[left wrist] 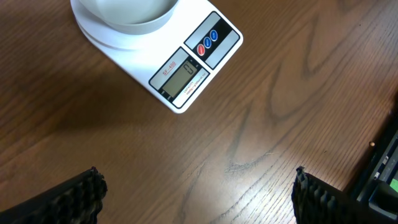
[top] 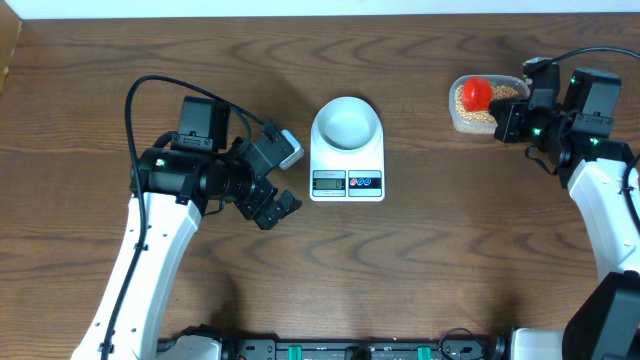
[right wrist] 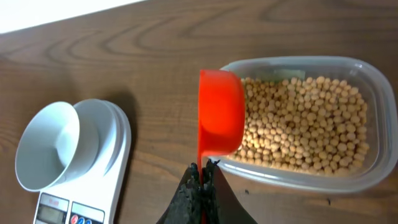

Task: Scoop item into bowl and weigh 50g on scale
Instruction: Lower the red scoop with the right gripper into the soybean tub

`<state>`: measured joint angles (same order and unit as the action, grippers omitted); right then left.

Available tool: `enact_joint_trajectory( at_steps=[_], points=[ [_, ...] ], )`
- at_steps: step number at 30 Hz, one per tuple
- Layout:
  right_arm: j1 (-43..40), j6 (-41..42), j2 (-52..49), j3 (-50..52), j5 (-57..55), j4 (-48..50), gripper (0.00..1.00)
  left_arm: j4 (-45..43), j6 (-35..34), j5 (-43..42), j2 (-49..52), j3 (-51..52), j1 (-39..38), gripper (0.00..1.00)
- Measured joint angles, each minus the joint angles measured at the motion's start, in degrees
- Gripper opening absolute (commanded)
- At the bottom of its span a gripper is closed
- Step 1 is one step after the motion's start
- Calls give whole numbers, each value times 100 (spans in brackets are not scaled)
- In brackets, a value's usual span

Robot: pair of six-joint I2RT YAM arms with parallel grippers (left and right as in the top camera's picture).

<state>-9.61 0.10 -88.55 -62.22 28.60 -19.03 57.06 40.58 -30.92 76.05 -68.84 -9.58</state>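
The white scale (top: 347,165) sits mid-table with the small white bowl (top: 346,122) on it; both also show in the left wrist view, scale (left wrist: 186,68) and bowl (left wrist: 127,12), and in the right wrist view, scale (right wrist: 93,180) and bowl (right wrist: 50,149). Tan beans (right wrist: 305,121) fill a clear tub (top: 480,110) at the far right. My right gripper (right wrist: 203,171) is shut on the handle of a red scoop (right wrist: 221,112), whose cup hangs over the tub's left end. My left gripper (left wrist: 196,186) stands open over bare wood left of the scale.
The tub's clear rim (right wrist: 298,177) lies below my right fingers. The table's far edge (top: 300,18) runs along the top. Dark equipment (top: 350,350) lines the near edge.
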Motion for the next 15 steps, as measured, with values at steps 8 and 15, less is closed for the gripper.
enact_joint_trajectory(
  at_steps=[8,15],
  points=[
    [-4,-297,369,0,-332,-404,1,0,2,0,0,0,0,98],
    [-9,-863,837,-42,-680,-914,1,0,0,2,0,0,0,98]
  ],
)
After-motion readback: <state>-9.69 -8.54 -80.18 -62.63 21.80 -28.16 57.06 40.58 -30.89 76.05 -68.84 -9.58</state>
